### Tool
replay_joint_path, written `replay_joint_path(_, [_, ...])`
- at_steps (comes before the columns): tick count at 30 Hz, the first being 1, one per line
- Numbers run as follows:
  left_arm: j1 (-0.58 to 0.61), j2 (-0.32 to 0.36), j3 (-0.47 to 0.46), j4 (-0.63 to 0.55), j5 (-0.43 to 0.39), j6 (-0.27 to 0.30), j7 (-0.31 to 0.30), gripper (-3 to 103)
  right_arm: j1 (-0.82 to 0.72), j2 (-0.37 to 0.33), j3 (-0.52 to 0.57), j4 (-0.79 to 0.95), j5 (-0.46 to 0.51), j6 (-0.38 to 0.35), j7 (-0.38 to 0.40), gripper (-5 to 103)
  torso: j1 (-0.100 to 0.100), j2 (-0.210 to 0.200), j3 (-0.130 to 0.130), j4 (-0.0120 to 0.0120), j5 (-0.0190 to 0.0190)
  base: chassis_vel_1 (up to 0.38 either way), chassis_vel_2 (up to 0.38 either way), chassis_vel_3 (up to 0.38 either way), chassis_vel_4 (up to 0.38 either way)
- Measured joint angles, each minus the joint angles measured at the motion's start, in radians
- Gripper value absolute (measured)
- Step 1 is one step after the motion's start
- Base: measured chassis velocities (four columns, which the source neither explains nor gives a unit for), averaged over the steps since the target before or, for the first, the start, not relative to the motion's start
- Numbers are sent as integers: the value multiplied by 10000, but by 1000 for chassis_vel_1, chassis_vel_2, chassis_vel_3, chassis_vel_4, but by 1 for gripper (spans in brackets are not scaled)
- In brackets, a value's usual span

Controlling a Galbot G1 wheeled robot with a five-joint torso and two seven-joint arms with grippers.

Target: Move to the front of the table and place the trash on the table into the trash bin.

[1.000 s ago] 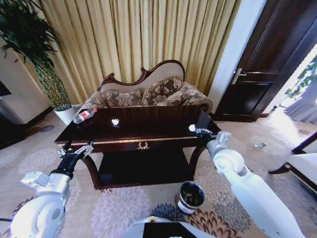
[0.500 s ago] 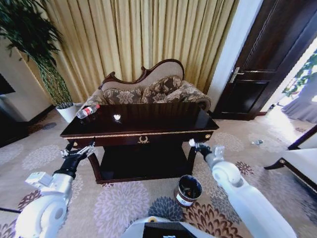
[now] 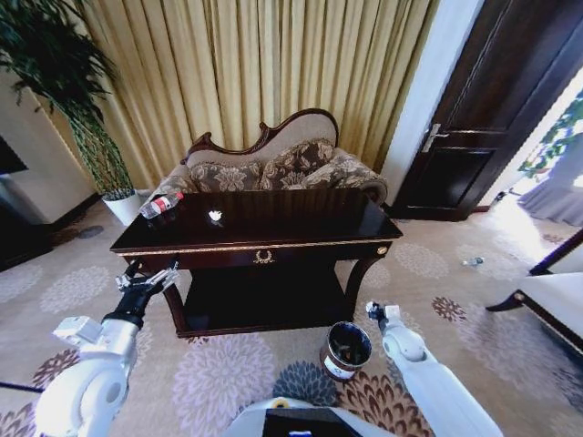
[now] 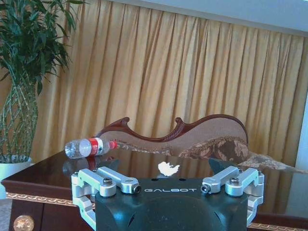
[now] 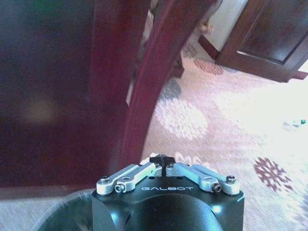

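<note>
Right claw [image 3: 372,311] hangs low, just beside and slightly above the rim of the trash bin [image 3: 347,350], near the curved front leg of the surface [image 3: 273,238]. In the right wrist view the claw [image 5: 163,160] has its dark fingertips [image 5: 162,159] pressed together, and I cannot tell if some small thing is caught between them. Under it, in the same view, a curved grey edge of the trash bin [image 5: 57,214] is seen, and behind it the reddish curved leg [image 5: 149,82] of the surface rises from the flowered carpet [image 5: 231,120].

Left claw [image 3: 144,279] is held in the air before the left front corner of the surface, below its gold trim and apart from it. In the left wrist view this claw [image 4: 168,180] has its fingers spread wide with nothing between them.

On the surface, the clear bottle [image 3: 158,208] with red cap and red label lies on its side at the far left corner; the left wrist view shows the bottle [image 4: 90,147] with its cap pointing to the sofa. One white crumpled scrap [image 3: 215,216] lies about midway between the front and far edges, well apart from the bottle; the left wrist view shows this scrap [image 4: 168,168] too.

Behind the surface stands the patterned sofa [image 3: 273,168] before yellow curtains [image 3: 255,64]. A plant in a white pot [image 3: 123,208] stands on the left, and a dark door [image 3: 492,118] on the right.
</note>
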Motion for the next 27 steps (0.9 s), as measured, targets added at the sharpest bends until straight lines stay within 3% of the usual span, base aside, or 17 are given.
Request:
replay_joint_path(11, [57,-91,4,-21,124,-141,149,100,-596,300,204,-401,-1224,469,-886,-3,0,0,0,-3,-2,0,0,0,0])
replay_joint_path(13, [74,-93,5,-47,127,-147,156,100,-638,300,198,-317,-1224,470,-924,2,0,1,-1,-2,-1,0,0,0,0])
replay_joint_path(15, [97,-91,-19,-95,128,-148,162,100,-725,303,169,-118,-1181,470,-954,14,-1,1,-1,-1,-1,0,0,0,0])
replay_joint_path(16, [97,-91,-19,-95,128,-148,162,100,-725,303,169,-118,-1181,470,-954,14,-1,1,-1,-1,-1,0,0,0,0])
replay_joint_path(19, [128,-90,-75,-142,128,-148,162,100,-825,352,145,109,-1128,470,-956,30,0,1,-1,-1,-1,0,0,0,0])
replay_joint_path(23, [150,-104,-89,-173,128,-151,162,100,-872,393,152,215,-1111,505,-892,41,0,1,0,-2,0,0,0,0,0])
replay_joint_path(26, [159,-111,-108,-189,123,-154,162,100,-937,331,286,852,-297,669,-755,57,0,1,-1,-4,2,0,0,0,0])
replay_joint_path(27, [159,-111,-108,-189,123,-154,162,100,-937,331,286,852,-297,669,-755,57,0,1,-1,-4,2,0,0,0,0])
